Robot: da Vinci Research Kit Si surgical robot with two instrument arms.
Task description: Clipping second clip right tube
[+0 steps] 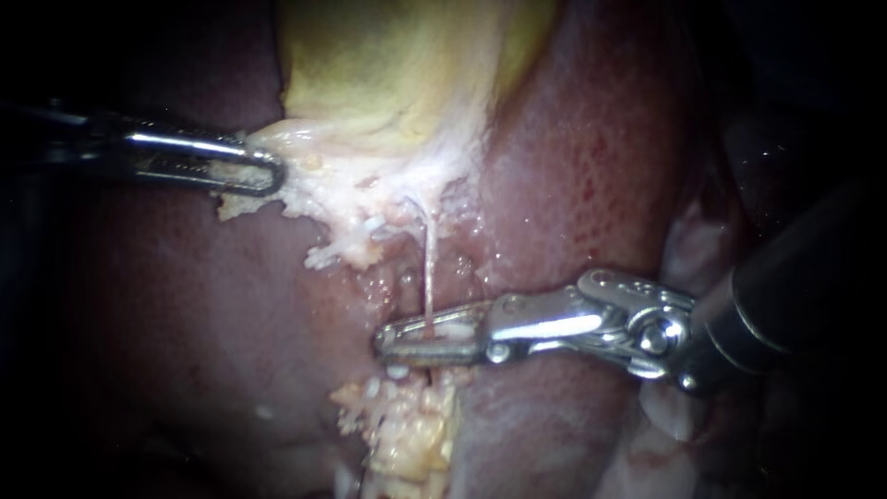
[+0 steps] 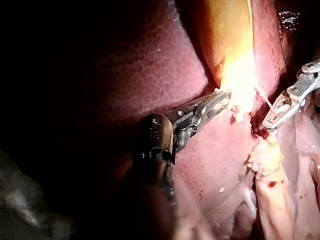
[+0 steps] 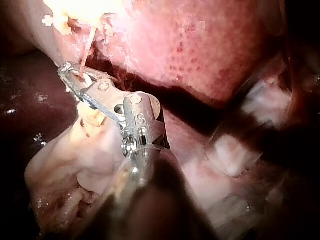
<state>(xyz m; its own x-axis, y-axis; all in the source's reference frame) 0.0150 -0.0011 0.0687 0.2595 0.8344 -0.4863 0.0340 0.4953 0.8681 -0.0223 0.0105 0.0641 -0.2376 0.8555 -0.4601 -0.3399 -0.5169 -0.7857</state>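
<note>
Tube (image 1: 429,268): thin, pale, drawn straight. It runs from the ragged pale tissue (image 1: 370,199) under the gallbladder (image 1: 388,65) to the right instrument (image 1: 393,342).

Endoscope view alone gives the tube's whole length and both instruments together over the liver (image 1: 573,166). Right wrist view adds the tube dropping between the jaws close to their tip, and soft lobed tissue (image 3: 65,160) beside the shaft. Left wrist view adds the right jaws in profile, with a dark gap between them.

Right jaws: narrowly spread, tube lying in the gap. Left instrument (image 1: 268,173): jaws pressed together on the pale tissue at the gallbladder's edge, pinching it.

Room: bare liver between the two instruments, which are well apart. A yellowish fatty lump (image 1: 411,434) sits just beside the right jaws, on the side away from the gallbladder.

Pose: left shaft enters nearly level. Right shaft enters from the right, wrist bent so the jaws lie level across the tube, pointing to the view's left.
</note>
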